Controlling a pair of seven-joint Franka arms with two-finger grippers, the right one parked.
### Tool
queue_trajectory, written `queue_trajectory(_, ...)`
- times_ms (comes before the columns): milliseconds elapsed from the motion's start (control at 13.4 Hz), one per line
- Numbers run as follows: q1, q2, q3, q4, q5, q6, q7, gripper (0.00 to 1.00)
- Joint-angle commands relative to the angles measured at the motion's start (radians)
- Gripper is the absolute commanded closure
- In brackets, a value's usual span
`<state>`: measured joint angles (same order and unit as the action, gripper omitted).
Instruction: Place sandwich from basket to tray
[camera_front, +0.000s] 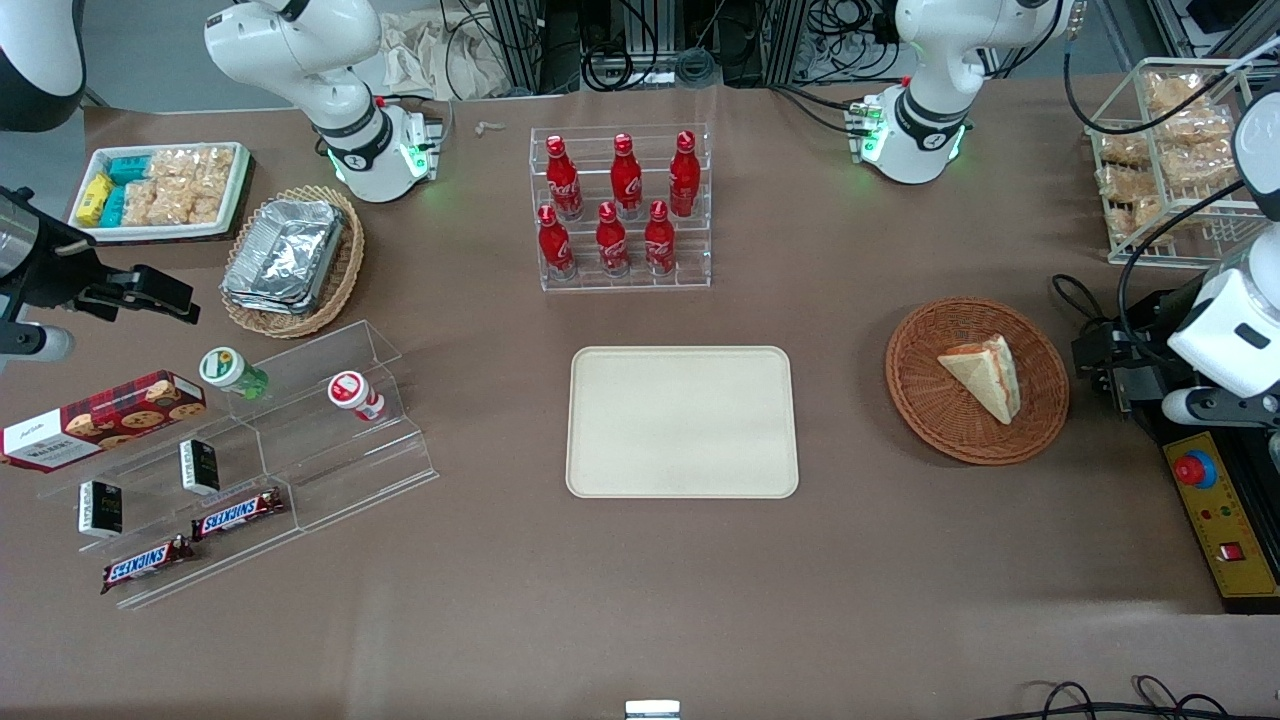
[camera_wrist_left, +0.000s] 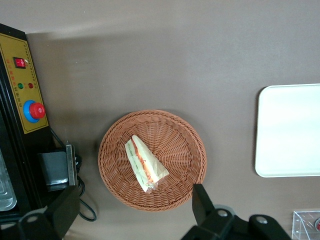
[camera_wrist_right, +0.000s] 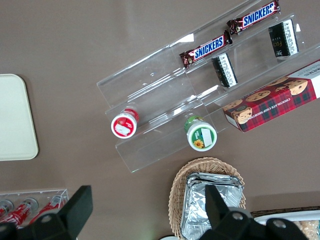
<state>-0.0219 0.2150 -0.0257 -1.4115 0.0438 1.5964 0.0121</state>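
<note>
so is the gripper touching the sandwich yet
Apart. In the left wrist view the open gripper hangs above the basket, its fingers at the rim, while the sandwich lies untouched in the basket's middle with bare wicker all around it.

Reddish-brown weave was noted on the basket (camera_front: 920, 395); pale tan bread with red-green filling on the sandwich (camera_wrist_left: 145, 162); plain cream on the tray (camera_front: 682, 421); black on the gripper (camera_wrist_left: 132, 212).

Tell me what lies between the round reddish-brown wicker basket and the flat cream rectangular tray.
Only bare brown table, seen in the front view, separates basket from tray. The open gripper hovers above the basket.
</note>
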Motion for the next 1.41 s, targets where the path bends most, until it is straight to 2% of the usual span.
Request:
queue_trajectory(0,0.002,0.003,-0.007,0.023,-0.002,-0.023,-0.015,0.0)
queue_trajectory(669,0.003,0.007,-0.002,0.016,-0.001,-0.024,-0.034,0.0)
queue_trajectory(893,0.005,0.001,0.001,0.003,0.002,-0.071,-0.055,0.0)
queue_trajectory(1339,0.033,-0.071,0.006,-0.105,-0.015,-0.027,-0.049,0.0)
